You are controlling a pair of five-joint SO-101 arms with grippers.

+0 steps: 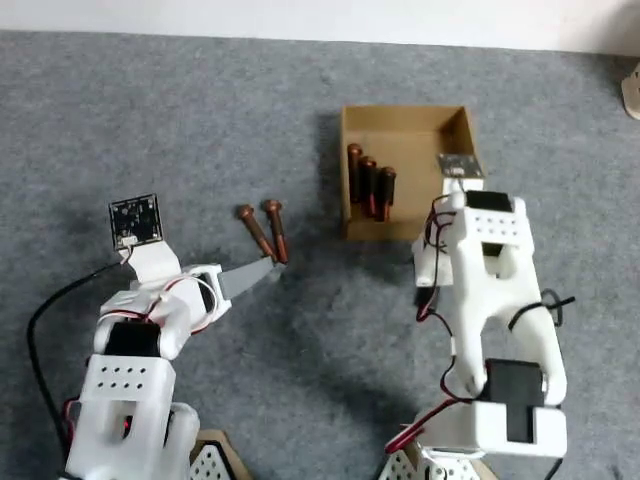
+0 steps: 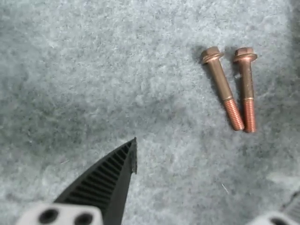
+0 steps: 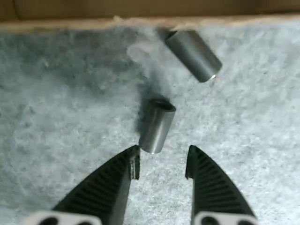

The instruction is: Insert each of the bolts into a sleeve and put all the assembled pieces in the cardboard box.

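Two copper bolts (image 1: 266, 231) lie side by side on the grey carpet, heads away from my left arm. My left gripper (image 1: 262, 272) sits just short of their threaded ends. In the left wrist view the bolts (image 2: 233, 89) lie ahead of the open left gripper (image 2: 215, 168), which holds nothing. Two dark metal sleeves rest on the carpet before my right gripper (image 3: 162, 157), which is open. The near sleeve (image 3: 157, 125) has its end at the fingertips. The far sleeve (image 3: 193, 55) lies by the cardboard box wall (image 3: 140, 9). Three assembled pieces (image 1: 368, 185) lie in the box (image 1: 452, 122).
The right arm (image 1: 485, 270) stands just in front of the box's near right corner and covers the carpet there. Open carpet stretches to the left of the box and between the two arms.
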